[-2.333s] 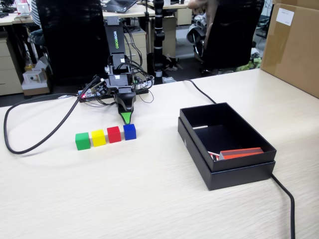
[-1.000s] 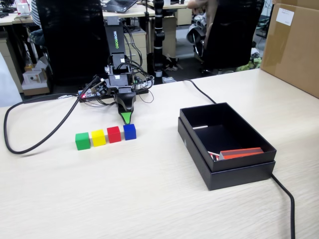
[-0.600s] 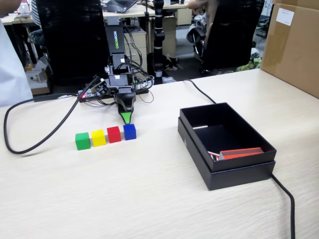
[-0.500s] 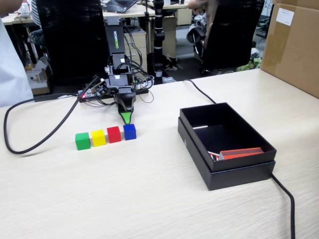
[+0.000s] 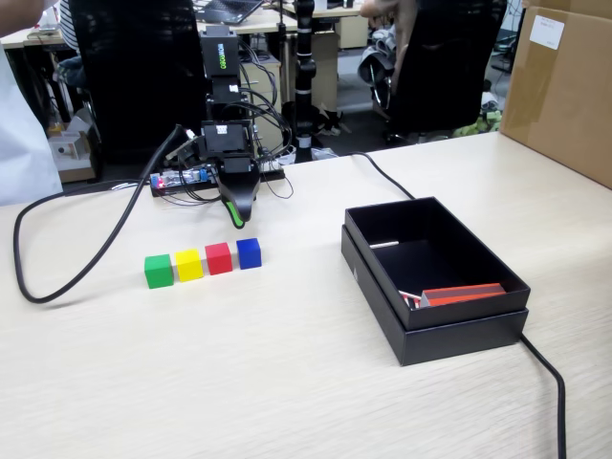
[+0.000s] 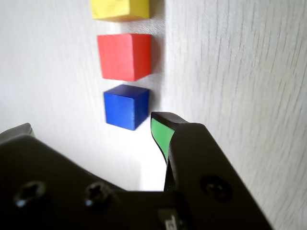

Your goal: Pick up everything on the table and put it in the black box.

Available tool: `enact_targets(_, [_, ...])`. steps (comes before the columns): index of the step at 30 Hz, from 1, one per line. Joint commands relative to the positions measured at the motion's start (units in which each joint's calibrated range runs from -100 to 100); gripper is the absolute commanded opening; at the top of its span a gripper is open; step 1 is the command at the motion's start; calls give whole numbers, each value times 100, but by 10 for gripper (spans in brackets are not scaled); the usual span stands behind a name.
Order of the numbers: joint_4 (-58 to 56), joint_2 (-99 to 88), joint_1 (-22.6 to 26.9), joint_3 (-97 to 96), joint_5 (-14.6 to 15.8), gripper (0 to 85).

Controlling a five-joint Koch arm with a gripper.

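Counting four cubes (image 5: 202, 263) – one box (image 5: 435, 277)

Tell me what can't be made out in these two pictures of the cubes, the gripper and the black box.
- Green cube: absent from the wrist view, beyond its top edge.
- Yellow cube: cut by the wrist view's top edge.
- Black box: its near wall hides part of the floor in the fixed view; the red item inside is unidentifiable.
- Gripper: one fingertip barely shows at the wrist view's left edge.

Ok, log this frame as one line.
gripper: open, above blue cube | cubes on table: green, yellow, red, blue | black box: no cubes
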Motion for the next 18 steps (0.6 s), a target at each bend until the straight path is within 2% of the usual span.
enact_targets(1, [-957, 318, -122, 1005, -49, 477])
enact_targets(4, [-1907, 766, -503, 1767, -274, 475])
enact_targets(5, [-2158, 1076, -752, 2102, -523, 471])
enact_targets(7, [-2192, 1374, -1016, 2383, -791, 471])
enact_targets(8, [-2192, 1936, -1343, 2864, -1172, 471])
enact_targets(13, [-2192, 3348, -1739, 3861, -1724, 472])
enact_targets(18, [-2192, 4403, -1875, 4523, -1890, 472])
